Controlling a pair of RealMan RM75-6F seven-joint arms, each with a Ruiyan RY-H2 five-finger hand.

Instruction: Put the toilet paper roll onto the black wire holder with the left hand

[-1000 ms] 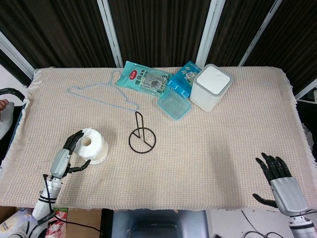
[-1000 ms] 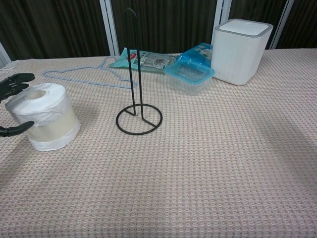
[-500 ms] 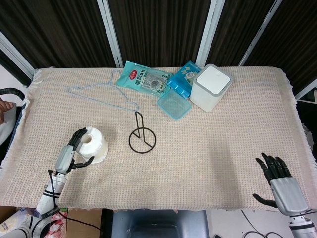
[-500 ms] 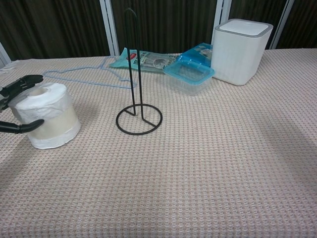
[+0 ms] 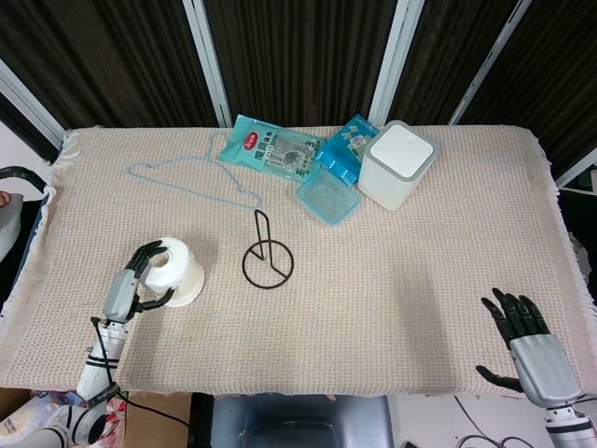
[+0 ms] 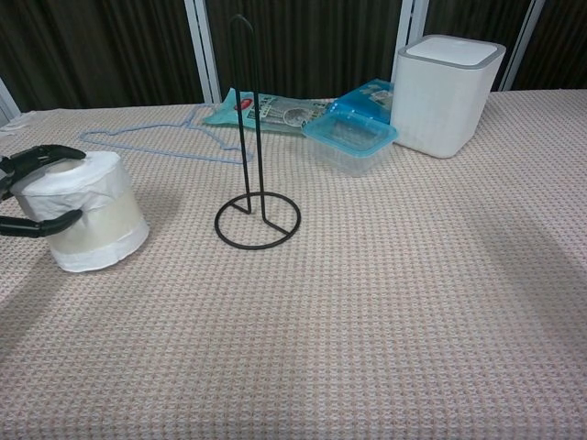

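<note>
Left hand (image 5: 129,287) is now closed in around the toilet paper roll (image 5: 176,272), seemingly gripped; if grip is shallow, roll may be dropped before black wire holder (image 5: 266,254).

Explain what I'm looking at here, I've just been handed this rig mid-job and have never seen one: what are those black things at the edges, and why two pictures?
The two pictures show one moment from two cameras on the robot: the head view looks down on the table, the chest view looks across it from low down.

The black things are the robot's hands. The left hand has its fingers wrapped around the toilet paper roll, which stands on the cloth. The right hand hovers open at the near right corner, holding nothing.

Beside the roll stands the black wire holder, an upright loop on a ring base; the roll goes onto it.

Further back lie a blue wire hanger, a teal packet, a clear blue-rimmed container and a white lidded box.
</note>
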